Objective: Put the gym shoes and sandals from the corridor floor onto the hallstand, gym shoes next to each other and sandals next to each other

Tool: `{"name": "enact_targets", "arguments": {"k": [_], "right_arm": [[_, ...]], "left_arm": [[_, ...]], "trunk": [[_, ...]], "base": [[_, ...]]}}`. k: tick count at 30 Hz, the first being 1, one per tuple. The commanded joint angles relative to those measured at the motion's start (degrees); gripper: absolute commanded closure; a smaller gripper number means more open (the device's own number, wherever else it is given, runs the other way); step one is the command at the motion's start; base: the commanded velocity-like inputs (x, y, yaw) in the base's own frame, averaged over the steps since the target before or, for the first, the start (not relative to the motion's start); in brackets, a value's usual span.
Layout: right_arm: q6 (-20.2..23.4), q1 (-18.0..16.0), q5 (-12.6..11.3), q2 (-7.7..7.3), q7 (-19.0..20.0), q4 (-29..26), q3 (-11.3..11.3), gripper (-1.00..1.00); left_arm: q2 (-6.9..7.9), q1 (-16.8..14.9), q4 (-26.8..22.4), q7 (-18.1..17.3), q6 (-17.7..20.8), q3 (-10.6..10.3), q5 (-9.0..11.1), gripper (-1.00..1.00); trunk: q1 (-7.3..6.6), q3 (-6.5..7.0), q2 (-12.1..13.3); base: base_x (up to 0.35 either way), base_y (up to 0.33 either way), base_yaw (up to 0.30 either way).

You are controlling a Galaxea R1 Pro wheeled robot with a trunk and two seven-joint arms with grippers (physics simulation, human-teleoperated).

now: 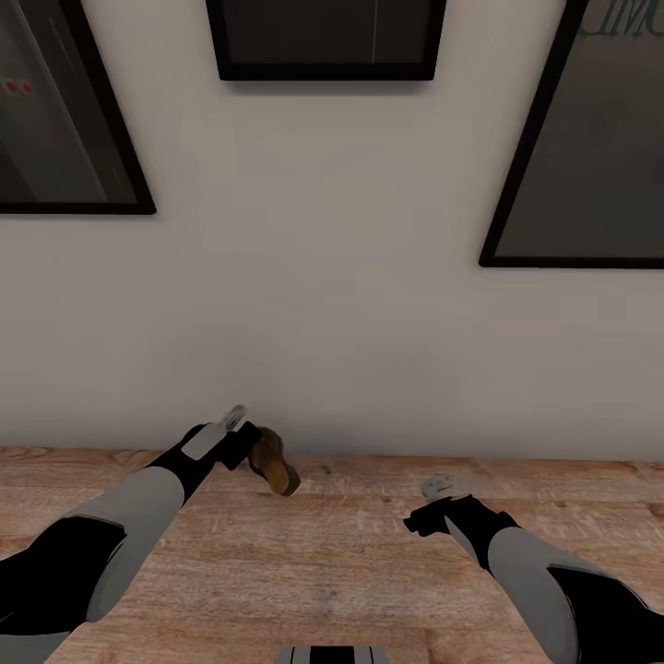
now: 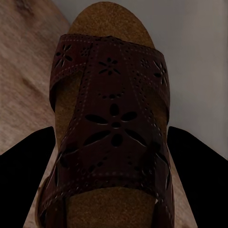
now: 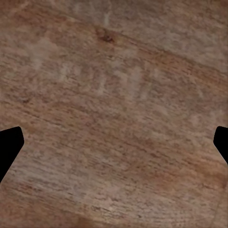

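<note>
A brown sandal (image 1: 274, 460) hangs above the corridor floor (image 1: 350, 572) near the wall, held by my left gripper (image 1: 251, 449), which is shut on it. In the left wrist view the sandal (image 2: 111, 123) shows its dark perforated strap and tan insole, with the black fingers (image 2: 26, 161) on either side. My right gripper (image 1: 426, 522) hovers over bare wood planks (image 3: 114, 123); its fingertips (image 3: 9, 145) stand far apart, open, with nothing between them. The gym shoes and the hallstand are out of view.
A pale wall (image 1: 332, 304) rises right behind the floor strip. Three dark-framed pictures hang on it: one at the left (image 1: 55, 120), one at top centre (image 1: 323, 37), one at the right (image 1: 590, 148).
</note>
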Motion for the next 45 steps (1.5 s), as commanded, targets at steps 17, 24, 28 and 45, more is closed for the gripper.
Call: {"name": "enact_targets", "arguments": {"k": [17, 24, 28, 45], "right_arm": [[0.0, 0.0, 0.0, 0.0, 0.0, 0.0, 0.0, -1.0], [0.0, 0.0, 0.0, 0.0, 0.0, 0.0, 0.0, -1.0], [0.0, 0.0, 0.0, 0.0, 0.0, 0.0, 0.0, -1.0], [0.0, 0.0, 0.0, 0.09, 0.0, 0.1, 0.0, -1.0]], "left_arm": [[0.01, 0.0, 0.0, -0.1, 0.0, 0.0, 0.0, 1.0], [0.01, 0.0, 0.0, -0.1, 0.0, 0.0, 0.0, 1.0], [-0.01, 0.0, -0.1, -0.1, 0.1, 0.0, 0.0, 1.0], [0.01, 0.0, -0.1, -0.2, 0.1, 0.0, 0.0, 1.0]], "trunk": [[-0.23, 1.99, 0.1], [-0.41, 3.54, 0.2], [-0.52, 4.43, 0.3], [-3.67, 7.31, 5.9]], "base": [[0.0, 0.0, 0.0], [0.0, 0.0, 0.0], [0.0, 0.0, 0.0], [0.0, 0.0, 0.0]]}}
